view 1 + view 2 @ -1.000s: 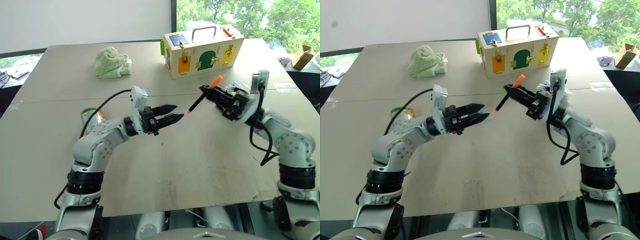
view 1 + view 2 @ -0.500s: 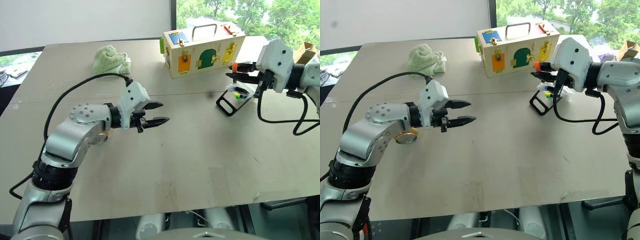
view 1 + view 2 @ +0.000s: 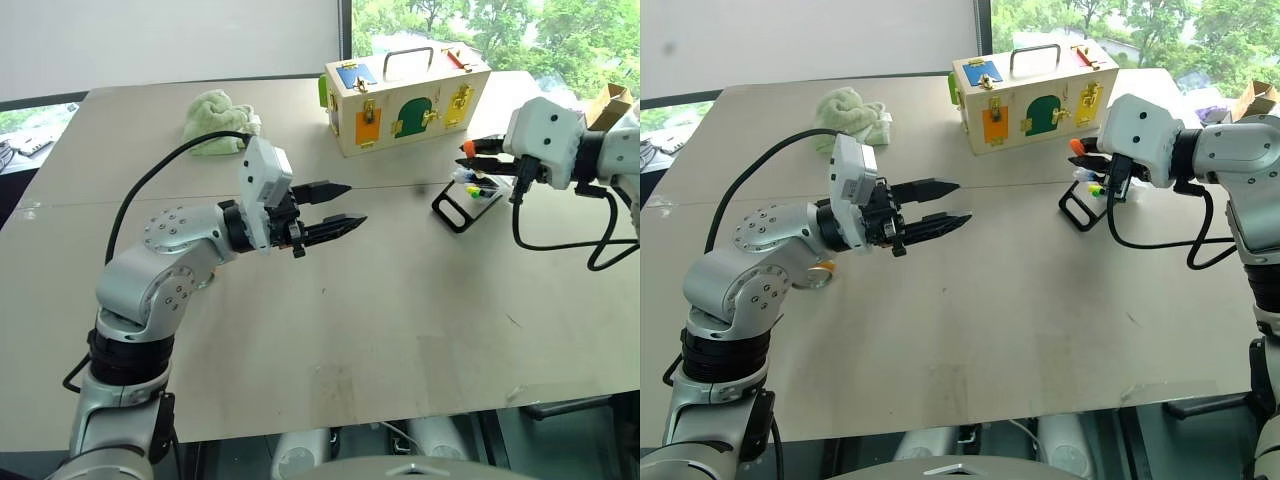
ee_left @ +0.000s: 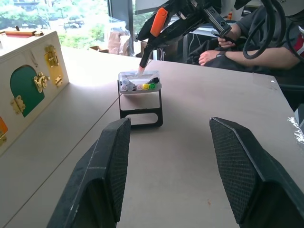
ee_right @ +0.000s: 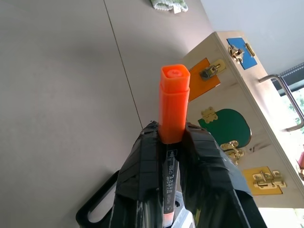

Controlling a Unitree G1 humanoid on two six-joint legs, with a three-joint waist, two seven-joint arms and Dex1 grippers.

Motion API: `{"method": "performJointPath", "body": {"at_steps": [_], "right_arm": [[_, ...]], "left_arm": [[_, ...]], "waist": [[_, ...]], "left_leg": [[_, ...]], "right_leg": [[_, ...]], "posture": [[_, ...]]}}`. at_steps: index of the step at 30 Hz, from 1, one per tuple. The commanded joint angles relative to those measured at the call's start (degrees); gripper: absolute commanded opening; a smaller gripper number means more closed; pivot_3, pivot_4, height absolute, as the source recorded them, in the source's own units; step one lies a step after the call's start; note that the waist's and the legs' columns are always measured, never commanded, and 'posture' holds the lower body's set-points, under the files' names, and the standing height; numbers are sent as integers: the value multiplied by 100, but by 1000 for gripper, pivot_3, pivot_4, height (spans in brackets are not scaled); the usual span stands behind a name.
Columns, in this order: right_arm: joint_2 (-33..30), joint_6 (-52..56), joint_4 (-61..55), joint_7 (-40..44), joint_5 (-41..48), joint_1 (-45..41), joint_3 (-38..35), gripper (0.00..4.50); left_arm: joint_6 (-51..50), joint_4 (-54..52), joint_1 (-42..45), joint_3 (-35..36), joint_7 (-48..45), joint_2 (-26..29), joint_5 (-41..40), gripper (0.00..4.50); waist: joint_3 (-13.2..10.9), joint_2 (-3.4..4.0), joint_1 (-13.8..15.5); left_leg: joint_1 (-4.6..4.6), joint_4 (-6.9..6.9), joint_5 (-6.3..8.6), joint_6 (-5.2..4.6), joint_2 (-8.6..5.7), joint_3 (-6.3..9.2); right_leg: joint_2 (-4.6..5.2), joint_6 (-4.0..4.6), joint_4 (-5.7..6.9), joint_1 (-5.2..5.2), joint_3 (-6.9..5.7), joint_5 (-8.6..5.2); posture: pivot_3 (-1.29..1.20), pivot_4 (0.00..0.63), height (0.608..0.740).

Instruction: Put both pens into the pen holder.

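The robot's right arm reaches out across the far right part of the pale wooden bench [image 3: 400,330], its forearm lying roughly level and pointing toward the robot's left. The right gripper [image 3: 478,158] has its black fingers [image 5: 142,175] closed tight on the black-barrelled marker pen with orange ends [image 5: 173,102]. In the right wrist view the orange cap sticks up out of the pinch, and the printed black barrel runs down between the two pads. The left wrist view shows this pen tilted, its lower pale tip close above or touching the pen holder [image 4: 139,87], a small clear tray on a black looped frame with coloured marker ends showing in it; whether the tip is inside the tray cannot be told. The holder stands on the bench just in front of the right end of the wooden box with coloured doors and a metal handle [image 3: 405,95].

The left arm is bent at the elbow and raised above the middle of the bench, its wrist turned so that the left gripper [image 3: 335,208] points level toward the holder. Its two fingers [image 4: 104,175] stand partly apart, one above the other in the head views, with nothing between them.

A crumpled green cloth [image 3: 218,120] lies at the far left of the bench, well apart from both arms. A seated person's arm [image 4: 247,47] rests beyond the bench's right edge.
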State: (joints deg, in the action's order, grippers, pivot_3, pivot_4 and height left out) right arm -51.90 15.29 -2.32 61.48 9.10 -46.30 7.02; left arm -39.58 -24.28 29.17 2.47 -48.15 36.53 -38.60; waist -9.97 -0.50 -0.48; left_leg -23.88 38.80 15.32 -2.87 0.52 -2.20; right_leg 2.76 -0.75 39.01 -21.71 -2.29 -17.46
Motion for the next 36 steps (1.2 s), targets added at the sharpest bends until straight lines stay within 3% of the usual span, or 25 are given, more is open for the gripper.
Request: {"method": "performJointPath", "body": {"at_steps": [1, 7, 9, 11, 15, 17, 22, 27, 30, 36], "right_arm": [[-10, -73, -29, 89, -79, -5, -45, 79], [87, -397, 310, 167, -300, 127, 80, 79], [85, -664, 570, 118, -512, 131, 146, 1071], [126, -784, 714, 69, -599, 109, 141, 1646], [222, -895, 798, 90, -585, 77, 63, 3246], [258, -934, 808, 93, -562, 63, 23, 4322], [585, -193, 230, 230, 310, 117, -293, 4419], [1183, 972, -949, 80, 1690, 1236, -571, 4419], [1518, 655, -1200, -195, 1470, 2181, -382, 4419], [2148, -108, -815, -588, 1191, 3560, -341, 4419]], "left_arm": [[54, -214, 82, 132, 40, 38, -99, 2700], [31, -288, 47, 132, 153, -44, -219, 2700], [42, -327, 12, 115, 217, -73, -229, 2739], [26, -385, -22, 112, 272, -89, -263, 2739], [-13, -506, -133, 131, 307, -48, -349, 2739], [-14, -529, -180, 147, 291, -3, -363, 2739], [-39, -605, -271, 216, 302, 100, -438, 2739], [198, -747, -1020, 388, 523, 131, -123, 2739], [220, -826, -1953, 652, 684, -61, -293, 2739], [1295, -716, -3994, 316, 994, -197, 1104, 2739]], "waist": [[0, 0, 1], [0, 0, 1], [0, 0, -3], [0, 0, -2], [0, 0, -6], [0, 0, -6], [0, 0, -6], [9, -9, 7], [13, -12, 1], [14, -7, 2]], "left_leg": [[0, 0, 0, 0, 0, 0], [0, 1, 0, 0, 0, 0], [2, 1, 0, 1, 0, 0], [3, 1, -1, 1, 0, 0], [3, 1, -1, 2, 0, 0], [3, 2, -1, 2, 0, 0], [4, 3, -1, 2, 1, 0], [4, 2, -1, 2, 3, 7], [6, -7, -1, 1, 3, 8], [21, -11, 0, 1, 1, 8]], "right_leg": [[0, 0, 0, 0, 0, 0], [0, 0, 0, 1, -1, 0], [0, 0, 0, 2, -1, 0], [-1, 0, 0, 2, -1, 0], [-1, 0, 1, 2, -1, 0], [-2, 0, 0, 2, -1, 0], [-2, 0, 1, 4, -1, 0], [-1, 0, -9, 13, -7, 0], [2, 0, -16, 16, -6, 0], [4, 1, -1, 18, -4, 1]], "posture": [[0, 150, 740], [0, 150, 740], [0, 150, 740], [0, 150, 740], [0, 150, 740], [0, 150, 740], [0, 150, 740], [0, 150, 740], [0, 150, 740], [0, 150, 740]]}}
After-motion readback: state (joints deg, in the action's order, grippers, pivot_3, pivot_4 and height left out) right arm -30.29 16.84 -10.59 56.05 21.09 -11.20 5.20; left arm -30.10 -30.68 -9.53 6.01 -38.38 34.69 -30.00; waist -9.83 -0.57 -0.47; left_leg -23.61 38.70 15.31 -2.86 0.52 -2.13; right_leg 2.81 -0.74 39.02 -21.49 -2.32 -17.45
